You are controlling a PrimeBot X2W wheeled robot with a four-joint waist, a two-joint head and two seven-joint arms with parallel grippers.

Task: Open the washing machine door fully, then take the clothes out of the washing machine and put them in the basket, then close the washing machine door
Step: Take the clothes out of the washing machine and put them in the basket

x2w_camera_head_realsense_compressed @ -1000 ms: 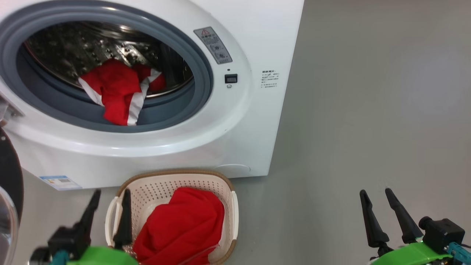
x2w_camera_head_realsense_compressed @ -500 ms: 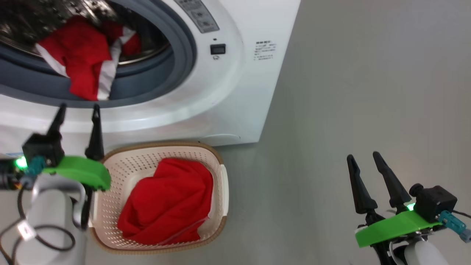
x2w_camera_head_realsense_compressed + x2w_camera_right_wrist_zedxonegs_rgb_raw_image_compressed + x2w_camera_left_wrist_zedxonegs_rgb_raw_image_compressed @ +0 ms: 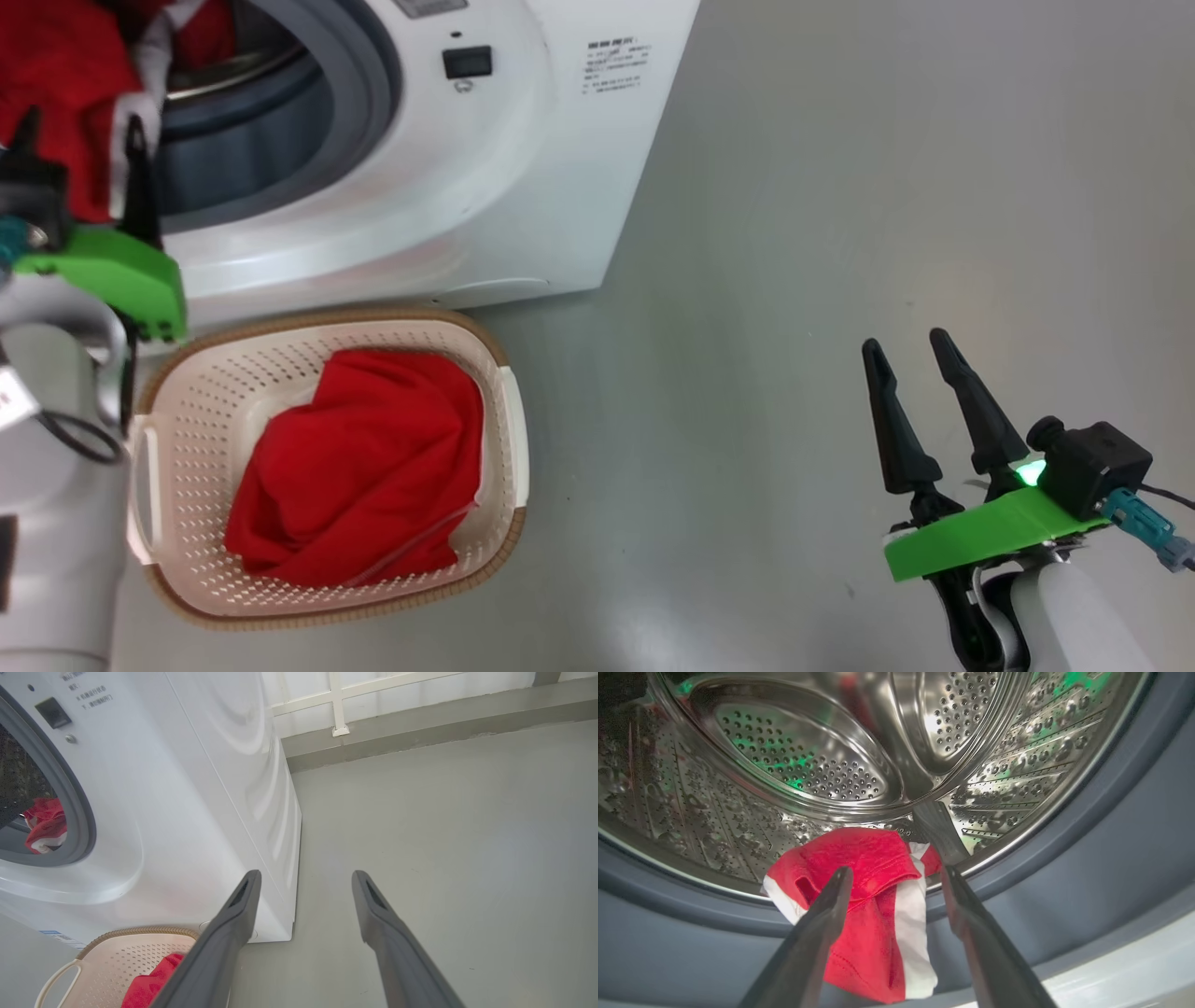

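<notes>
Jaws parted at the mouth of the washing machine (image 3: 448, 187), one garment inside and one in the basket (image 3: 187, 392).

The left jaws stood wide open with nothing gripped, their dark fingers (image 3: 822, 933) aimed into the steel drum (image 3: 798, 765). The striped red garment (image 3: 873, 914) lay between and just beyond the tips, draped from the drum's lip down over the grey gasket (image 3: 1087, 858). One finger crossed in front of the cloth, though from where I stood I couldn't tell whether it touched. The right jaws were open too and empty, their fingers (image 3: 233, 924) hanging over the grey floor (image 3: 794, 280), well apart from the machine's right side. The cream basket sat on the floor just in front of the washer, below the opening, with a plain red garment (image 3: 359, 467) heaped in it.
</notes>
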